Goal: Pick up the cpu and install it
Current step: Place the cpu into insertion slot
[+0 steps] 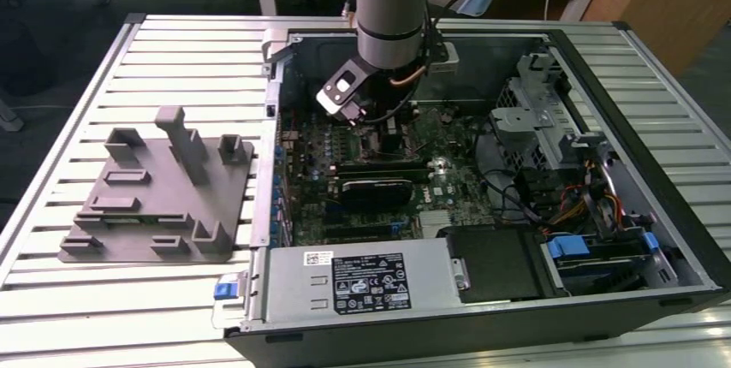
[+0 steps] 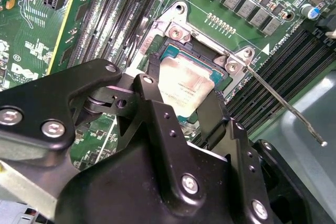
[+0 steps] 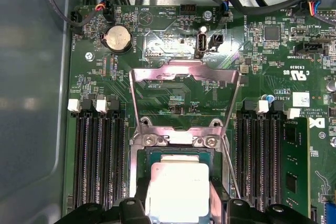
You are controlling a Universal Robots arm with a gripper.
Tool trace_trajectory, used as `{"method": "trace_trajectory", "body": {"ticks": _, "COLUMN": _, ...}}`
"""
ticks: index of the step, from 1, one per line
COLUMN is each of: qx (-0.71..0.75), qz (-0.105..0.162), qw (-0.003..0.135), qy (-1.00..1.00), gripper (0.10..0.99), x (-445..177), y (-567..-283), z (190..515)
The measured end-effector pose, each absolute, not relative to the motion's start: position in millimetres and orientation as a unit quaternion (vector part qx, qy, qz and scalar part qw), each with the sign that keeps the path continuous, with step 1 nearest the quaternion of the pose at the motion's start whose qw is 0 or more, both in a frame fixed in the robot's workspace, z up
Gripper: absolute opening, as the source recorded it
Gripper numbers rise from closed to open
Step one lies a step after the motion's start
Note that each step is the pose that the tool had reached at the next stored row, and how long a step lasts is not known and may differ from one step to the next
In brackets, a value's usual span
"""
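The cpu (image 3: 178, 187) (image 2: 186, 85) is a flat silver-grey square lying level in the socket (image 2: 178, 30) on the green motherboard. In both wrist views my gripper (image 3: 180, 192) (image 2: 184, 95) straddles it, with a black finger (image 2: 155, 90) pressed against each of two opposite edges. The socket's metal load plate (image 3: 184, 77) stands flipped open beyond it, and the thin lever (image 2: 283, 106) is swung out to the side. In the exterior view the gripper (image 1: 383, 128) reaches down into the open computer case (image 1: 286, 51).
Black memory slots (image 3: 97, 156) flank the socket. A grey fixture block (image 1: 160, 205) sits on the slatted table at the exterior view's left. The case also holds a power supply (image 1: 354, 282), a drive cage (image 1: 549, 103) and loose cables (image 1: 514, 197).
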State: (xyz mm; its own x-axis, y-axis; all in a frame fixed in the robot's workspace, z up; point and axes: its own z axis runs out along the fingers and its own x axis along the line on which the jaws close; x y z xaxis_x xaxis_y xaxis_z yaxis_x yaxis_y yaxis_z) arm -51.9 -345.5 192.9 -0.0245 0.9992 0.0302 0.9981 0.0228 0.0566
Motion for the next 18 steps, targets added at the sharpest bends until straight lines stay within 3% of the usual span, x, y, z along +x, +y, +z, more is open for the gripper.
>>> {"method": "trace_trajectory", "body": {"ticks": 13, "qx": 0.698, "qz": 0.031, "qw": 0.009, "qy": 0.715, "gripper": 0.533, "x": -51.8, "y": -345.4, "z": 192.6}}
{"method": "trace_trajectory", "body": {"ticks": 15, "qx": 0.698, "qz": 0.031, "qw": 0.009, "qy": 0.715, "gripper": 0.545, "x": -51.7, "y": -345.3, "z": 192.5}}
{"method": "trace_trajectory", "body": {"ticks": 16, "qx": 0.698, "qz": 0.031, "qw": 0.009, "qy": 0.715, "gripper": 0.612, "x": -51.8, "y": -345.4, "z": 192.5}}
{"method": "trace_trajectory", "body": {"ticks": 18, "qx": 0.698, "qz": 0.031, "qw": 0.009, "qy": 0.715, "gripper": 0.612, "x": -51.8, "y": -345.5, "z": 192.7}}
